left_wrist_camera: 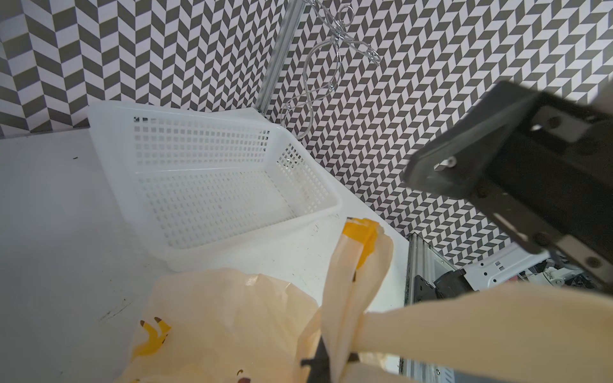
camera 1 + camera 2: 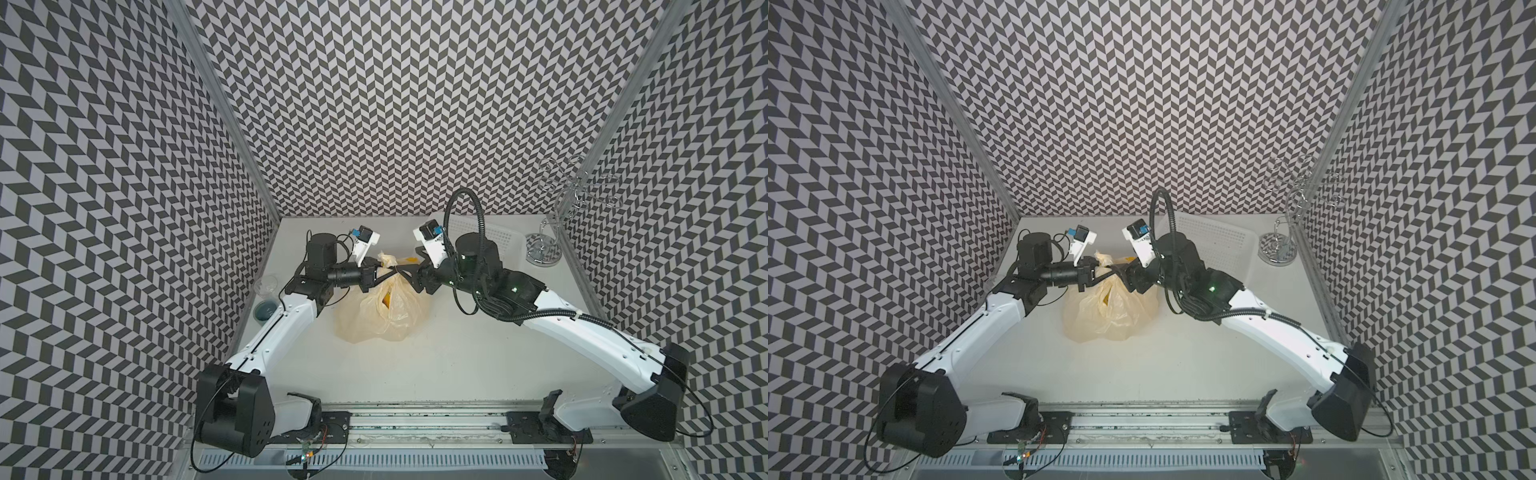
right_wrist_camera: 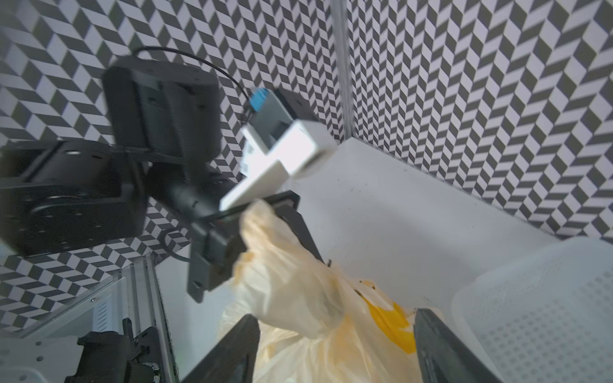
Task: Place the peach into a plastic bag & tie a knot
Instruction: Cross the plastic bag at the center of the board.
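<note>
**Right wrist view: clamp before pulling**

Thin translucent cream-yellow banana-print plastic bag (image 2: 382, 316) lies on the white table (image 2: 457, 365); its knot (image 3: 292, 275) looks unfinished. My left gripper (image 1: 320, 359) pinches one handle strip (image 1: 464, 318). My right gripper (image 3: 335, 315) stands wide astride the bunch. I should close low, then pull apart evenly.

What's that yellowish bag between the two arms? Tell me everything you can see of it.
The plastic bag is thin, translucent, cream-yellow and crinkled, printed with yellow bananas. Its bulging body rests on the white table, near the middle. Its handle strips are gathered above the body; the left gripper is shut on one, while the right gripper stands open with a jaw on either side of the bunched plastic. Whether the strips are tied, or what lies inside, cannot be told.
</note>
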`<act>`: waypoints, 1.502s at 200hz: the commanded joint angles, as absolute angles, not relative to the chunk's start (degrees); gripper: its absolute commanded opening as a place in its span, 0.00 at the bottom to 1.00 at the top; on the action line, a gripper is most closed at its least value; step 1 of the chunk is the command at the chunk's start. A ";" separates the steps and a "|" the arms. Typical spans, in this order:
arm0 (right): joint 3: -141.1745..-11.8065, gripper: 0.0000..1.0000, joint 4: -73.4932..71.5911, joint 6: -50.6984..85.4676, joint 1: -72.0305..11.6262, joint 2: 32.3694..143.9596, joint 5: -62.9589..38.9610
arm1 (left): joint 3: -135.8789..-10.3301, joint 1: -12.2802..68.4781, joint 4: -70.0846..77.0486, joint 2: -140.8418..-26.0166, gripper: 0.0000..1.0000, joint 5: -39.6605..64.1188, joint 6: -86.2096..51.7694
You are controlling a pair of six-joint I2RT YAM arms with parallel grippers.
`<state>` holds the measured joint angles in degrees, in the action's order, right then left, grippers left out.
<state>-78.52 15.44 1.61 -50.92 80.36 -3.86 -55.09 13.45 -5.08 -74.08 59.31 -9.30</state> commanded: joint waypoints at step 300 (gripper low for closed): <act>-74.82 0.73 21.12 7.77 -35.16 80.97 -20.24 | -57.75 13.53 0.33 -74.13 0.15 64.16 -14.14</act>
<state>-77.91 18.20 9.56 -35.44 78.94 -22.17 -55.44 13.82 -1.10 -74.85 62.74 -13.78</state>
